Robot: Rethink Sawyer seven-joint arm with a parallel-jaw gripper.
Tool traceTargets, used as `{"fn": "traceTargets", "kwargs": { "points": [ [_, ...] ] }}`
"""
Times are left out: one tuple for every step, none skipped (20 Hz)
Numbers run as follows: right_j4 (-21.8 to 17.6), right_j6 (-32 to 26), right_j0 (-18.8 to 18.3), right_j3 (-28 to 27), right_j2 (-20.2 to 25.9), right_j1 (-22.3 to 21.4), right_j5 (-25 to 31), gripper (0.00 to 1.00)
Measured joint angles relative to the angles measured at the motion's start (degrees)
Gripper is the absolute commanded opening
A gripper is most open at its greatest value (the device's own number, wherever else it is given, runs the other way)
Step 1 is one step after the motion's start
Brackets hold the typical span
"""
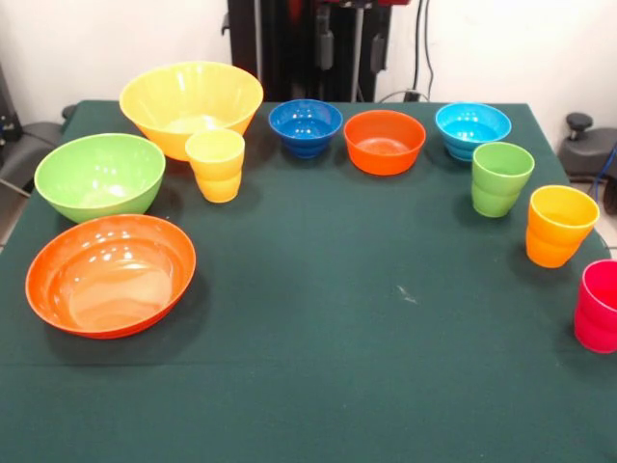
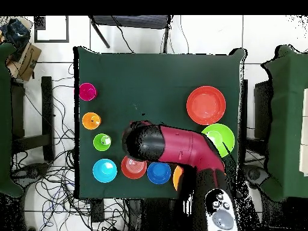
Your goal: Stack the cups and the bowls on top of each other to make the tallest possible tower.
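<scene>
All cups and bowls stand apart on the green table (image 1: 318, 318); nothing is stacked. On the left are the large yellow bowl (image 1: 191, 101), large green bowl (image 1: 99, 174) and large orange bowl (image 1: 111, 273), with the yellow cup (image 1: 216, 164) beside them. At the back are the small dark blue bowl (image 1: 306, 125), small orange bowl (image 1: 385, 141) and light blue bowl (image 1: 472, 128). On the right stand the green cup (image 1: 501, 177), orange-yellow cup (image 1: 560, 224) and pink-red cup (image 1: 600, 305). In the overhead view the arm's black end (image 2: 141, 141) hangs over open table beside the small orange bowl (image 2: 133, 167); the gripper under it is hidden.
The red arm (image 2: 192, 150) reaches from the base across the table's near edge in the overhead view, covering the yellow cup and most of the large yellow bowl (image 2: 177, 177). The black pedestal (image 1: 308, 48) stands behind the table. Cables lie on the floor around it.
</scene>
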Motion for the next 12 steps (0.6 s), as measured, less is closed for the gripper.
{"fn": "traceTargets", "kwargs": {
  "points": [
    [-0.3,0.0,-0.4,-0.4,0.3,0.3,0.1,1.0],
    [-0.9,0.0,-0.7,-0.9,0.5,0.7,0.1,1.0],
    [-1.1,0.0,-0.7,-1.2,0.7,0.9,0.1,1.0],
    [-1.5,0.0,-0.7,-1.5,0.9,1.1,0.1,1.0],
    [-1.8,0.0,-0.7,-1.7,1.1,1.3,0.1,1.0],
    [-2.0,0.0,-0.7,-1.9,1.3,1.5,0.1,1.0],
    [-2.4,0.0,-0.6,-2.2,1.6,1.9,0.1,1.0],
    [-2.9,0.0,-0.6,-2.5,2.0,2.4,0.1,1.0],
    [-3.5,0.0,-0.6,-2.7,2.4,2.9,0.1,1.0],
    [-3.8,0.0,-0.6,-2.8,2.6,3.2,0.1,1.0],
    [-4.0,0.0,-0.6,-2.8,2.7,3.3,0.1,1.0],
    [-4.8,0.0,-0.7,-2.8,3.3,3.8,0.1,1.0]
  ]
}}
